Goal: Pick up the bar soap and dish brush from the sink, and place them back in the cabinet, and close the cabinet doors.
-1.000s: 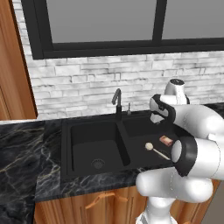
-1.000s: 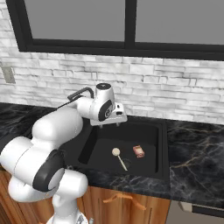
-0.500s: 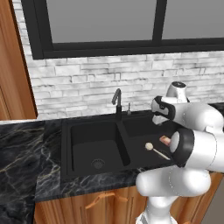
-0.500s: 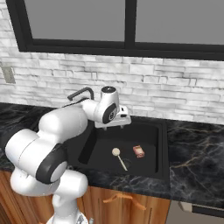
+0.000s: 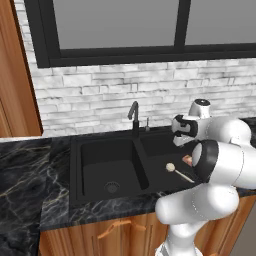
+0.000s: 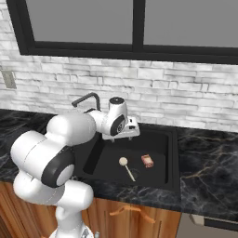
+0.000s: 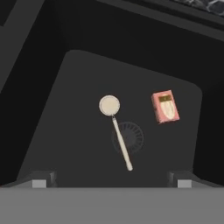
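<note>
- Hovering with gripper point(image 7: 111, 181) spread wide and empty, fingertips point(image 7: 39, 182) pointing into the right basin of the sink point(image 6: 172, 153).
- Lying between and beyond the fingertips: brush point(image 7: 116, 131), light, stiff; probably gripping best across the thin handle.
- Resting just beside it, toward the right fingertip: soap point(image 7: 165, 106), likely slippery; squeezing its short sides.

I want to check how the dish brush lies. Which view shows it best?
The hand view: the dish brush lies whole, unobstructed, across the drain. The right base view shows it small; the left base view does too.
</note>
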Robot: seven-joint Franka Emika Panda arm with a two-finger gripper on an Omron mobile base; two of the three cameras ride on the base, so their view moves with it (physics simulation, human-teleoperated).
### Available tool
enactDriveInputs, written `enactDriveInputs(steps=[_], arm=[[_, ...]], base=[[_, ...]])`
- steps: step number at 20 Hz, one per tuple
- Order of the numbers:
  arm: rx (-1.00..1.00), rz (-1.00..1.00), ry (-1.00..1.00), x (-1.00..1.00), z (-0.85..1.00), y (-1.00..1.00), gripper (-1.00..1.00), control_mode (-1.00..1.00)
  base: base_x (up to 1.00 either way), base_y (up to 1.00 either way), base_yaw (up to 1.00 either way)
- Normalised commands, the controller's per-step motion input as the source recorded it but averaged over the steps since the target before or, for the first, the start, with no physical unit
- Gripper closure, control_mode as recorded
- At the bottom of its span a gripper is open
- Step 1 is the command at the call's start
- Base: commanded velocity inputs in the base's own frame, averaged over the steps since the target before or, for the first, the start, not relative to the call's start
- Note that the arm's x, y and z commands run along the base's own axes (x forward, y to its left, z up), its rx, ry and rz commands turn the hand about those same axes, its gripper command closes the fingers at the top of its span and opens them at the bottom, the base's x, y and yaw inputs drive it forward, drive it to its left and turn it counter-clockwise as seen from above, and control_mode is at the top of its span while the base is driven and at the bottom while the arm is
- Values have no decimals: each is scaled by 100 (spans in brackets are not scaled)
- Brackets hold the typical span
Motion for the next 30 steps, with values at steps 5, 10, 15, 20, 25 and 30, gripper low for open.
enactDriveInputs(steps=[5,10,15,20,25,30], arm=[[0,0,0,5,-28,-3,-100,-100],[0,0,0,6,-27,-6,-100,-100],[0,0,0,9,-28,0,-100,-100],[0,0,0,7,-20,0,-100,-100],[0,0,0,11,-15,0,-100,-100],[0,0,0,10,-17,-2,-100,-100]], base=[[0,0,0],[0,0,0],[0,0,0],[0,0,0],[0,0,0],[0,0,0]])
